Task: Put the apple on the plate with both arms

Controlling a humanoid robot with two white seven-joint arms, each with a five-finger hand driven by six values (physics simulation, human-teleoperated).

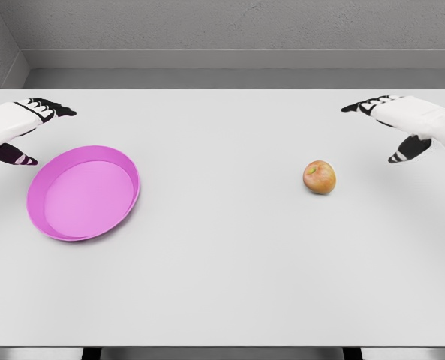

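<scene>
Tabletop (222,285): white, bare at the near edge.
Plate (57,225): pink, shallow, on the left, holding nothing.
Apple (320,177): on the right, well apart from the plate, resting on the tabletop.
Right hand (402,124): hovers just beyond the apple, fingers spread, gripping nothing.
Left hand (16,127): beside the plate's far rim, fingers open.
Risk: the round apple may roll off if nudged before it is gripped.

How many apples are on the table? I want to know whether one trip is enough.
1. The apple lies on the white table, right of the middle, apart from the pink plate. Nothing could hide another.
</scene>
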